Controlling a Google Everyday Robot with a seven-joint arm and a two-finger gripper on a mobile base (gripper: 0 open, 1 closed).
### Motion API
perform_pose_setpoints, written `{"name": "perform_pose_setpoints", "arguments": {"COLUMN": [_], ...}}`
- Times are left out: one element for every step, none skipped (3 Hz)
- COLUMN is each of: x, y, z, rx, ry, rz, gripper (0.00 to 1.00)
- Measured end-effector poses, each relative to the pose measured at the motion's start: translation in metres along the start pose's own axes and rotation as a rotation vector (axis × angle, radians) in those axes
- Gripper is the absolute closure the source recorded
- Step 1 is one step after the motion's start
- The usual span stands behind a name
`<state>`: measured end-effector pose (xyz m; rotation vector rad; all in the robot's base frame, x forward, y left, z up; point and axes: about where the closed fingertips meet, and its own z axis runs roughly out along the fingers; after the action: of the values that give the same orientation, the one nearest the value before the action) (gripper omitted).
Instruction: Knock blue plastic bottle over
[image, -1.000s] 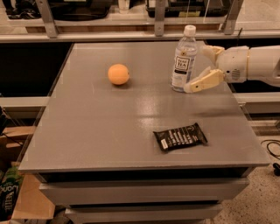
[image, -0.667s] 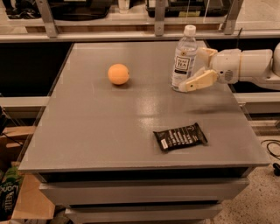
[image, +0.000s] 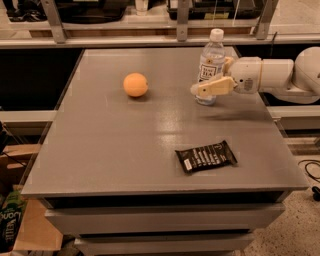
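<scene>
- We see our arm (image: 282, 75) as smooth, glossy white shells: a thick cylinder running into a bulging round joint at the right edge.
- A thin dark seam rings the cylinder near the wrist.
- Our gripper (image: 212, 76), over the far right of the table (image: 125, 150), has a rounded white base.
- Its fingers (image: 215, 87) are flat, pale tan, blunt-tipped, and stand apart.
- The near finger is paler at its tip.

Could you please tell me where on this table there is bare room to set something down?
The table is bare on its left side, from the orange ball to the front edge, and in the middle between ball and black snack packet. The far right corner is crowded: the hand is at the blue plastic bottle.
</scene>
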<state>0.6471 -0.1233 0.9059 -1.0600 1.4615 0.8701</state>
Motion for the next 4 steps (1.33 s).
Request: {"name": "perform_pose_setpoints", "arguments": {"x": [-0.006, -0.014, -0.026, -0.036], "y": [0.0, 0.003, 0.012, 0.025], "z": [0.003, 0.0, -0.002, 0.001], "rx": [-0.022, -0.037, -0.067, -0.123], "ry": [-0.027, 0.007, 0.109, 0.271], "rz": [-0.005, -0.035, -0.102, -0.208], "gripper": [0.44, 0.67, 0.9, 1.0]}}
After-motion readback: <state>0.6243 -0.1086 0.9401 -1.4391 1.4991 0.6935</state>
